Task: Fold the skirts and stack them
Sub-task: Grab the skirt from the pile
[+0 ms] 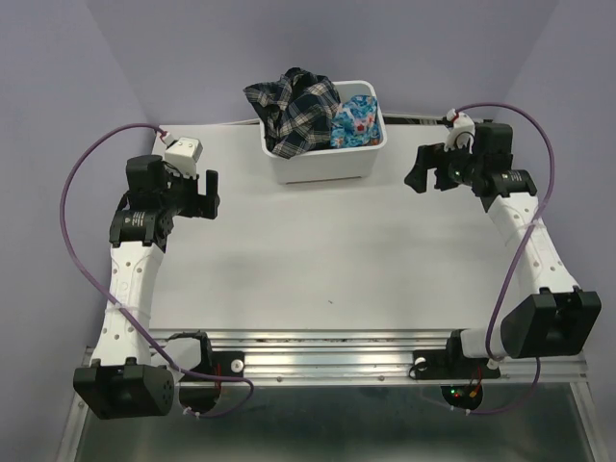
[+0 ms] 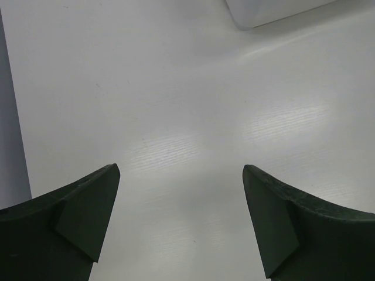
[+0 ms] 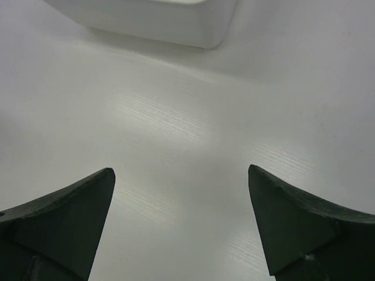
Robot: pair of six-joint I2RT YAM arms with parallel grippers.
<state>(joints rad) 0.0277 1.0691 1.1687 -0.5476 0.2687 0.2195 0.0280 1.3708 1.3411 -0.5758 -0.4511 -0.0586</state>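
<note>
Two skirts lie bunched in a white bin [image 1: 322,162] at the back of the table. A dark plaid skirt [image 1: 294,111] spills over the bin's left rim. A bright blue flowered skirt [image 1: 354,122] fills the right side. My left gripper [image 1: 209,193] hovers left of the bin, open, with only bare table between its fingers [image 2: 88,205]. My right gripper [image 1: 428,170] hovers right of the bin, open too, nothing between its fingers [image 3: 281,211]. A bin corner [image 2: 275,10] shows in the left wrist view, and the bin's lower wall [image 3: 170,23] in the right wrist view.
The white table [image 1: 327,260] stretches from the bin to a metal rail [image 1: 327,351] at the near edge. Purple cables [image 1: 72,241] loop beside each arm. Lilac walls close the back and both sides.
</note>
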